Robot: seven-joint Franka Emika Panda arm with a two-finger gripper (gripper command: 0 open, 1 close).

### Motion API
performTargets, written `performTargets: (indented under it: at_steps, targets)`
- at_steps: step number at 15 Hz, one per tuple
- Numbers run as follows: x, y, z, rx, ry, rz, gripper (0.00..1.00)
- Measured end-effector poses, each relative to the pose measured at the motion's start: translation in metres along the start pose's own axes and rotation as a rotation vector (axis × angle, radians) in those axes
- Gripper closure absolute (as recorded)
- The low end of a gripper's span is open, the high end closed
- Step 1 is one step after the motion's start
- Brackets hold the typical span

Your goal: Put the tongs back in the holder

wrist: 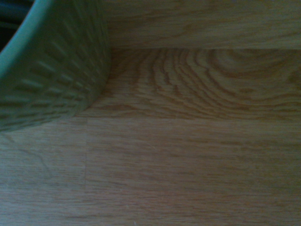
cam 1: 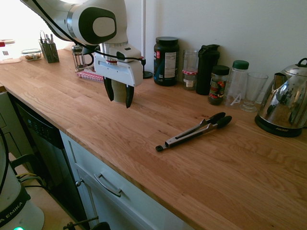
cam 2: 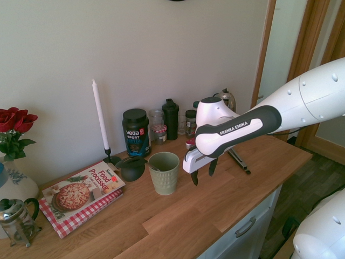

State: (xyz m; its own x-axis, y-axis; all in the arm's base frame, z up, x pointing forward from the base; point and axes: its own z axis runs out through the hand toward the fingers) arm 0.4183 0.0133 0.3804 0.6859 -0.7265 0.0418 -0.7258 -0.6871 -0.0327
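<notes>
On the wooden butcher-block countertop (cam 1: 144, 124), nearest the front edge, the long slim silver metal tongs with black rounded tips (cam 1: 194, 131) lie flat and closed, the small black locking knob pointing toward the counter edge, well apart from everything else. Further in, the white two-finger gripper with black fingers (cam 1: 119, 95) hangs above the counter, pointing straight down, its jaws spread apart and empty. Just behind and beside it stands the sage-green ribbed cylindrical ceramic holder (cam 2: 164, 172), upright; its ribbed wall fills one corner of the wrist view (wrist: 47, 66). A black ladle (cam 2: 131, 168) stands in the holder, its head hanging out over the rim. Along the back wall stand a black protein tub with a printed label (cam 1: 166, 61), a clear glass jar with a red checked band (cam 1: 190, 70), a black shaker bottle (cam 1: 207, 68), a dark-lidded spice jar holding multicoloured contents (cam 1: 218, 85), a clear green-capped bottle (cam 1: 237, 82), an empty clear drinking glass (cam 1: 253, 91) and a polished steel kettle (cam 1: 286, 105). Farthest off, a small dark square caddy (cam 1: 49, 50) holds upright cutlery.
</notes>
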Motion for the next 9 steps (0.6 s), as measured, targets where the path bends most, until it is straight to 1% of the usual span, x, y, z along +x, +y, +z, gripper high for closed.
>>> performTargets:
  at_steps: [2,3,6,8,9]
  targets:
    - [0.002,0.001,0.003,-0.001,-0.01,0.005,0.0]
    - [0.007,0.0,-0.002,0.004,0.001,0.008,0.0]
    - [0.044,-0.002,-0.051,0.045,0.041,0.06,0.0]
    - [0.084,0.016,-0.087,0.08,0.062,0.14,0.0]
    - [0.106,0.031,-0.095,0.092,0.068,0.185,0.0]
